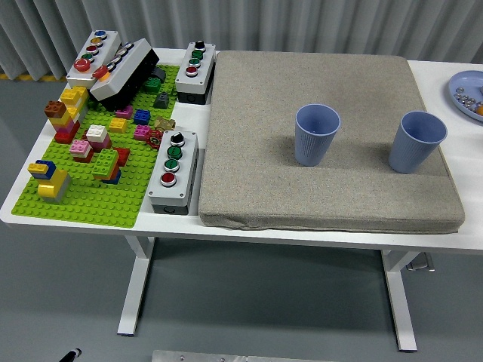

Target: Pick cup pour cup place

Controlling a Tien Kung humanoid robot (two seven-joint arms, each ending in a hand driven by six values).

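Note:
Two blue-grey ribbed cups stand upright on a grey-brown fabric mat [256,143]. One cup [316,134] is near the mat's middle. The other cup [416,142] stands near the mat's right edge. Both look empty from above. Only a fingertip of my left hand appears in the head view.
A green brick baseplate [90,200] with several coloured bricks fills the table's left side. Four grey button boxes [173,171] are on and around it. A blue plate [466,92] with small items sits at the far right edge.

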